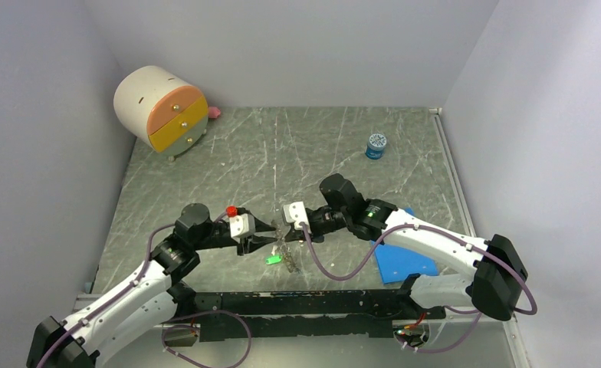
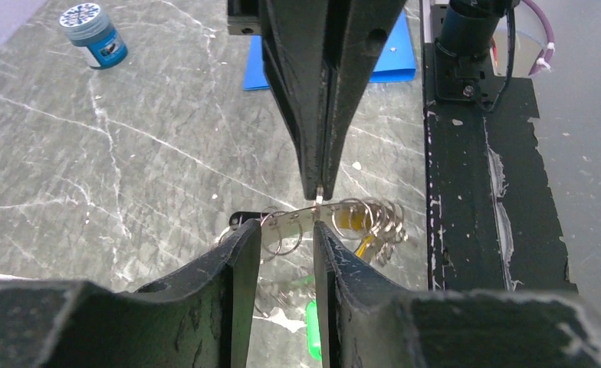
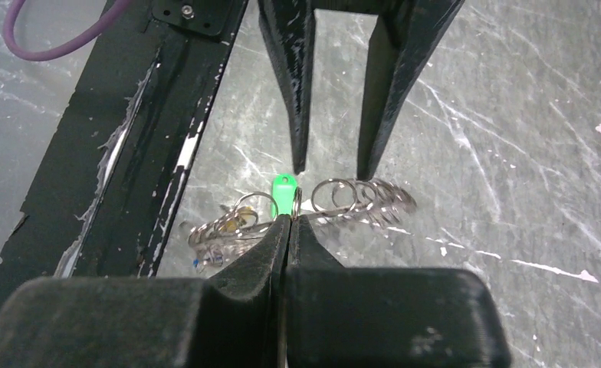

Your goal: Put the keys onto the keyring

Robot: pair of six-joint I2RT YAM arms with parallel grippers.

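Note:
My right gripper (image 1: pixel 288 228) is shut on the thin silvery keyring (image 2: pixel 293 220) and holds it edge-on well above the table. In the right wrist view its tips (image 3: pixel 287 218) pinch the ring beside a green key head (image 3: pixel 282 195). Several small split rings (image 3: pixel 359 198) hang along the ring. A yellow key head (image 2: pixel 351 222) and a black one (image 2: pixel 240 220) show by it. The green key (image 1: pixel 273 259) hangs low (image 2: pixel 311 337). My left gripper (image 1: pixel 265 238) is open, its fingertips (image 2: pixel 247 231) either side of the ring's band, gripping nothing.
A small blue jar (image 1: pixel 376 145) stands at the back right. A blue flat sheet (image 1: pixel 405 262) lies under the right arm. A round drawer cabinet (image 1: pixel 162 106) sits at the back left. The black base rail (image 1: pixel 305 303) runs along the near edge.

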